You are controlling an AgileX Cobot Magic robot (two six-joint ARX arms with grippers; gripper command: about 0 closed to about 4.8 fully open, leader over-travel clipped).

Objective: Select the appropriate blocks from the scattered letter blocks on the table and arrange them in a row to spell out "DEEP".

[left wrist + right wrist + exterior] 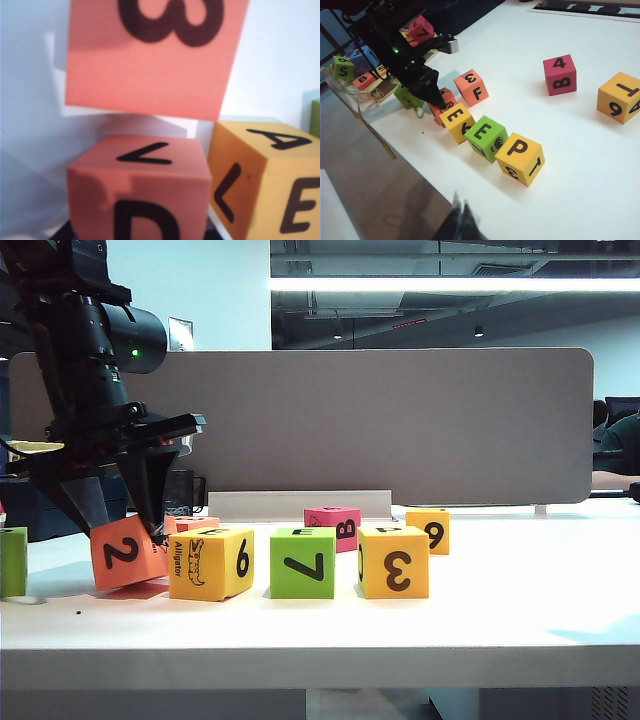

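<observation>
Your left arm fills the upper left of the exterior view, wrist angled down, its gripper [125,540] clamped around the tilted coral cube [127,553]. Your right gripper [462,220] shows only as dark fingertips, fully closed.

Coral "2" block [127,553], yellow alligator block [210,563], green "7" block [302,562]
</observation>
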